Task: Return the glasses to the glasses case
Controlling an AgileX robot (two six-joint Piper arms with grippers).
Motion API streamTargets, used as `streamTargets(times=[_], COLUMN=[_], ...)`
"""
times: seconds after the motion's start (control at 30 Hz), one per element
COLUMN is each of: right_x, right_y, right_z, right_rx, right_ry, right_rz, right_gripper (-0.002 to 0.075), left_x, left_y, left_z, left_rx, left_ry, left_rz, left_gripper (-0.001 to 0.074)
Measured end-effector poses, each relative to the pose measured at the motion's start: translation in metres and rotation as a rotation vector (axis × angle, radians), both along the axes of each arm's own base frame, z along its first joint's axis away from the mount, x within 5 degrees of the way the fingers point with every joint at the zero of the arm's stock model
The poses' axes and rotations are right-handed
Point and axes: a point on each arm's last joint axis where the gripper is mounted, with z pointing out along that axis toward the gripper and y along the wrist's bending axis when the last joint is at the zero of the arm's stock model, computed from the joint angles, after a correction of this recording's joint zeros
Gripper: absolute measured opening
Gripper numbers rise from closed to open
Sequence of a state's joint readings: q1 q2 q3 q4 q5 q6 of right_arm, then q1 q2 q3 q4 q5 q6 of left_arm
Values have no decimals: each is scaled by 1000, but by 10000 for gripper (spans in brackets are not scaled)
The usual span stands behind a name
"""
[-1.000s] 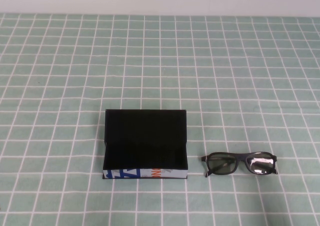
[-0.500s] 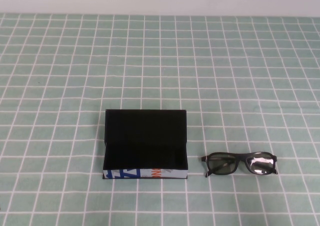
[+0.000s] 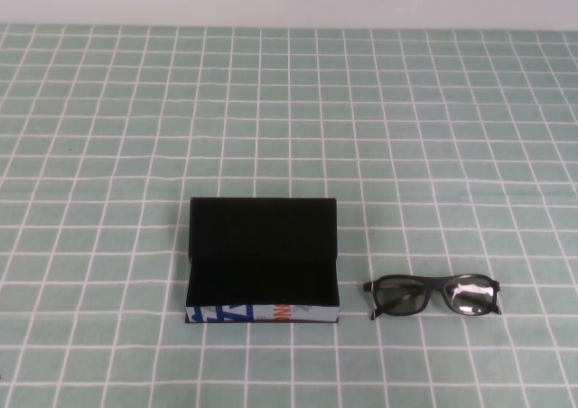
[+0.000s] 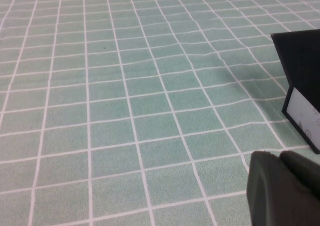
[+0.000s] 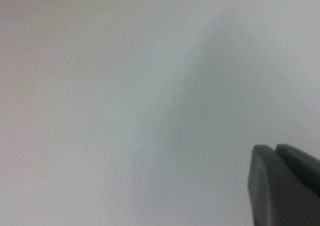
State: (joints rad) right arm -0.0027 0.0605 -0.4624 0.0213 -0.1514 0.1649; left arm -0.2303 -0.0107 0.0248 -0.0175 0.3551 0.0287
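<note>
The glasses (image 3: 433,296) lie on the surface just right of the glasses case (image 3: 263,262). The left gripper (image 4: 278,156) and right gripper (image 5: 276,148) are far off, fingers closed, holding nothing.

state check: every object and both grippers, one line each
black rectangular glasses case with white printed side strip: on the table, flap lid open, nothing inside
black thick-framed glasses with dark tinted lenses: on the table right of the case, apart from it, untouched
left gripper: shut, empty, near the case's left end
right gripper: shut, empty, facing a blank surface
</note>
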Motion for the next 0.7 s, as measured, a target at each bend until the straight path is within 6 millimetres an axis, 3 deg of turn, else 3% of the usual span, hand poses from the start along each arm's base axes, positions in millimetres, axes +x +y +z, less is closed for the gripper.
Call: streamTargets(times=[0.13, 0.3, 0.57, 0.7], right_x=[14, 52, 125, 146], right_y=[1, 4, 11, 14], right_z=[25, 41, 28, 21], right_rx=[-7, -9, 27, -78], right_ry=[139, 441, 995, 1101], right_rz=[13, 44, 141, 160], right_gripper=[-11, -11, -11, -11], left_x=[0, 0, 0, 0], left_y=[0, 0, 0, 0], left_z=[0, 0, 0, 0], left_rx=[0, 0, 0, 0], left_ry=[0, 0, 0, 0], left_rz=[0, 0, 0, 0], left_gripper=[-2, -2, -2, -2])
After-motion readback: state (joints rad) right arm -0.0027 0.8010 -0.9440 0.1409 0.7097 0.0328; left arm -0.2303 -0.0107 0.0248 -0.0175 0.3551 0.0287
